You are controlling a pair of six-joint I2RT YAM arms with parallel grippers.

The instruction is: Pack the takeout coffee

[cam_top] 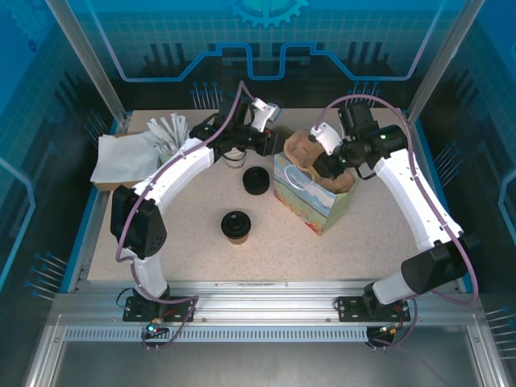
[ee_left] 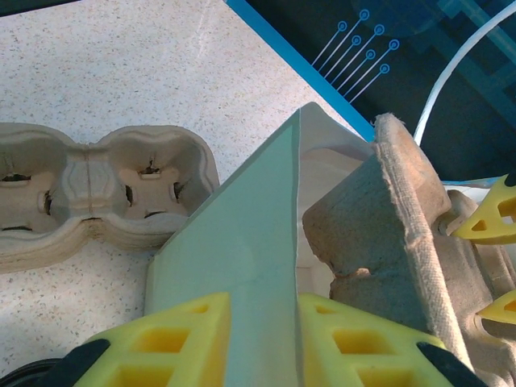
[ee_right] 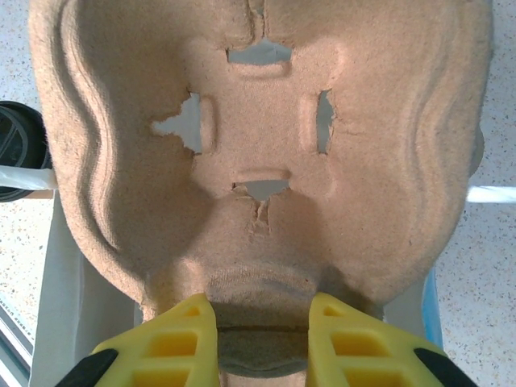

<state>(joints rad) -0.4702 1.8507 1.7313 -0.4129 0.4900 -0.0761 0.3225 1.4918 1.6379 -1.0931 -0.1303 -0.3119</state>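
Leaving the takeout coffee (cam_top: 236,226), a small brownish paper cup under a round black plastic lid, standing upright on the speckled pale table (cam_top: 161,234), just in front of the printed paper bag (cam_top: 310,197) and apart from both arms. Clenching the right gripper (ee_right: 262,310) on the middle of the tan moulded-pulp cup carrier (ee_right: 258,121), holding it at the bag's mouth. Straddling the bag's pale wall with the left gripper (ee_left: 262,322); not being able to tell whether pinching or slack. Judging the cup probably light, thin-walled, crushable, prone to spilling, its lid slick. Favouring a gentle grip across the body below the lid, keeping it upright.
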